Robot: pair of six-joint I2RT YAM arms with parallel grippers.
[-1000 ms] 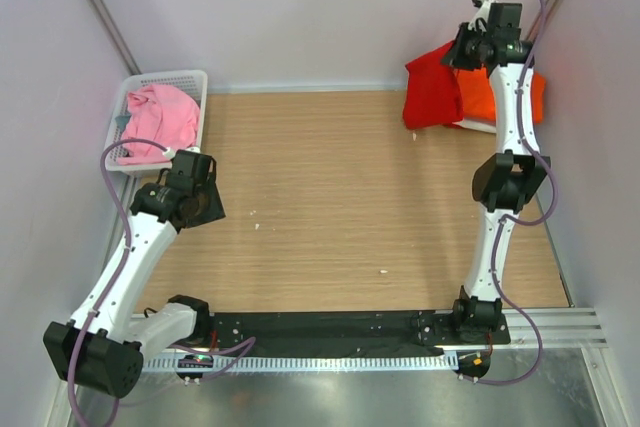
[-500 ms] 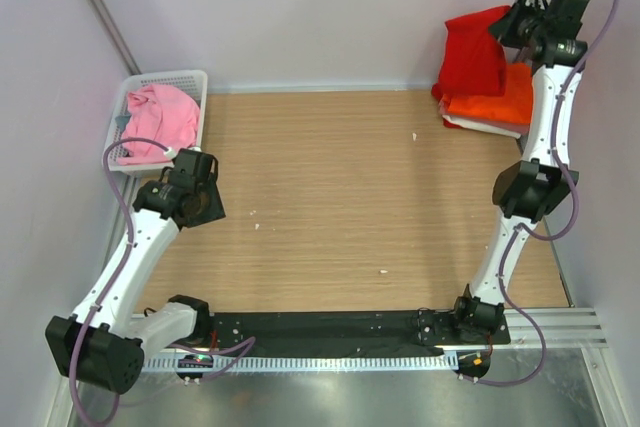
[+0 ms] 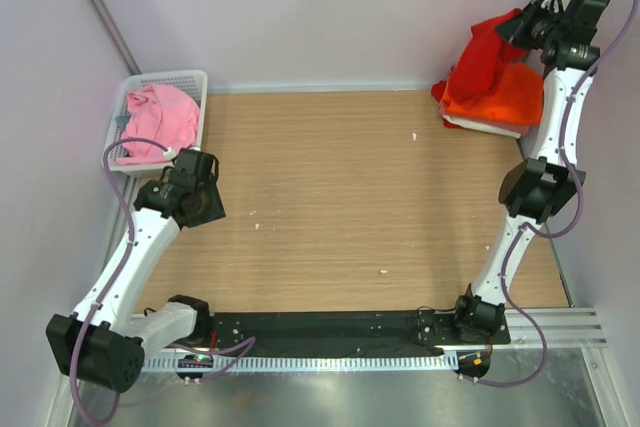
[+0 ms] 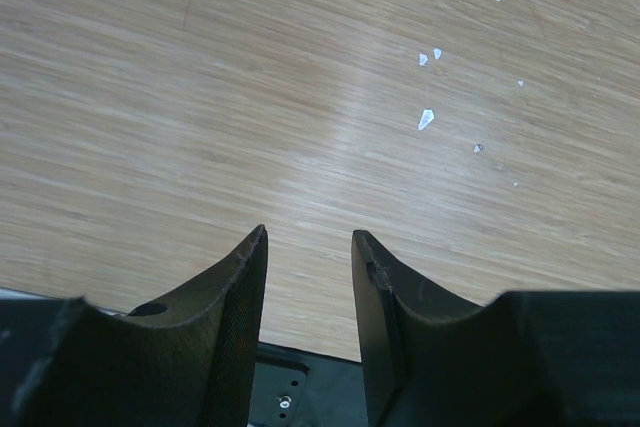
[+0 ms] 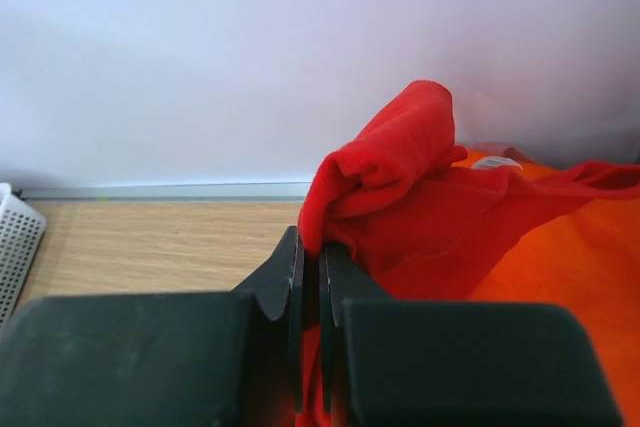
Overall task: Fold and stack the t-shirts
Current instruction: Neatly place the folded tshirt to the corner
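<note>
Top view: the right gripper [image 3: 512, 27] is raised at the far right corner, close to the back wall, with its jaws pinched on a bright red soft cloth t-shirt [image 3: 478, 59]. The red shirt hangs bunched from the jaws and its lower part drapes onto an orange cloth t-shirt [image 3: 510, 99] lying flat at the far right of the light wooden table [image 3: 350, 197]. A thin edge of white cloth [image 3: 478, 125] shows beneath the orange one. At the far left, a crumpled pink cloth t-shirt [image 3: 155, 117] sits inside a white plastic mesh basket [image 3: 170, 77]. The left gripper [image 3: 192, 202] hangs over the table's left side, just near of the basket. Left wrist view: the left gripper [image 4: 308, 237] points down at bare wood, jaws partly apart with nothing between them. A few small white flecks [image 4: 427, 119] lie on the boards ahead. Right wrist view: the right gripper [image 5: 311, 247] has its jaws pressed together on a fold of the red t-shirt [image 5: 400, 177], which bulges up beyond the fingertips. Orange cloth [image 5: 565, 267] spreads to the right, and a corner of the basket [image 5: 15, 237] shows at the left edge.
</note>
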